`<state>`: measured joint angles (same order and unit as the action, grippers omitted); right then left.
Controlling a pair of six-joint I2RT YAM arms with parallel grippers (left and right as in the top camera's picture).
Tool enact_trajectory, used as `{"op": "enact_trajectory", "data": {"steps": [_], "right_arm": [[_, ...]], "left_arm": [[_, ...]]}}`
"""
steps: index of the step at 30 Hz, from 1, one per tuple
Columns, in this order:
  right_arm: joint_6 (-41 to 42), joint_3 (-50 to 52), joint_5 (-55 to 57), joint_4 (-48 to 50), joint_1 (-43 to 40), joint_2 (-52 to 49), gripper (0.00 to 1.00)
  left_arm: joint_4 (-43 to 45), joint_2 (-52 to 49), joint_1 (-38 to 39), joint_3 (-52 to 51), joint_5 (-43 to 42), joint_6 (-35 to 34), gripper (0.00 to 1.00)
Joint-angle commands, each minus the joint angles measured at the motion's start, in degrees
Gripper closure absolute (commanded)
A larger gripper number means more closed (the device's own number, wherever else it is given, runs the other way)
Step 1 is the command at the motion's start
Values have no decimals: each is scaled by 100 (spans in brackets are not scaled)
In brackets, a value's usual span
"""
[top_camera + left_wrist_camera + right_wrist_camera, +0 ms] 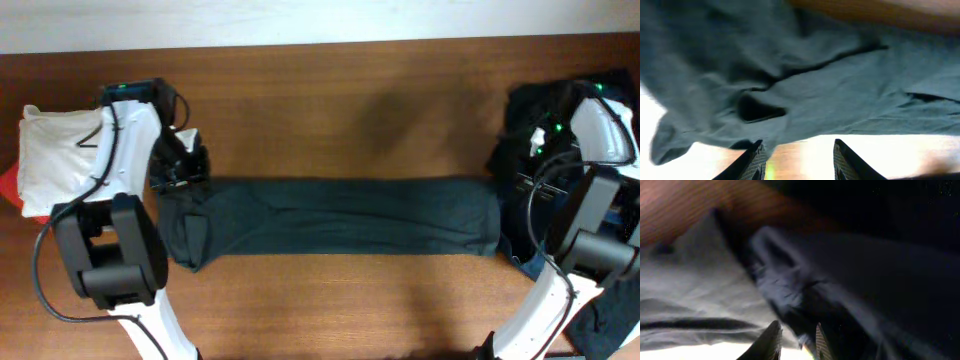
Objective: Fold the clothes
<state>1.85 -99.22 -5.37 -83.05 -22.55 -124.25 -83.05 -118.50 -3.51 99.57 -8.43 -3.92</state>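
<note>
The garment [340,215], a dark grey-green one, is lying folded into a long flat band across the middle of the table [350,100], running pretty much from one arm to the other. At its left end a sleeve-like flap [190,238] is sitting folded over on top.

The left gripper [182,170] is hanging right at the band's upper left corner. From the left wrist cam its fingers [756,162] are standing well apart with nothing between them, just bright table showing through the gap, and the wrinkled cloth [830,95] is spreading out just beyond the tips.

The right gripper [796,341] is sitting at the band's right end. Its jaws are showing only a narrow gap, light is coming through at the base, and nothing looks pinched, though that view is dark and blurry. Cloth is bunching up just past the tips.

Other clothes are waiting off to the sides: a white piece [50,150] beside the left arm [110,250] with a bit of red [8,185] peeking out at the table edge, and a dark pile [540,110] under the right arm [590,220].
</note>
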Motion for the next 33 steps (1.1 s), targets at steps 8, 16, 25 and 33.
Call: {"op": "enact_trajectory", "data": {"steps": [8,16,25,33], "right_arm": [[872,1165,339,1276,-1829,105,73],[-872,890,-2334,973,-1023,245,66],[-850,890,-1792,979,-254,245,64],[-852,890,-1790,1001,-254,238,64]], "left_arm": [[153,175,138,-927,101,92,56],[219,175,138,-990,1128,-59,48],[793,175,138,-1812,1043,-81,74],[267,175,138,-804,1958,-450,100]]}}
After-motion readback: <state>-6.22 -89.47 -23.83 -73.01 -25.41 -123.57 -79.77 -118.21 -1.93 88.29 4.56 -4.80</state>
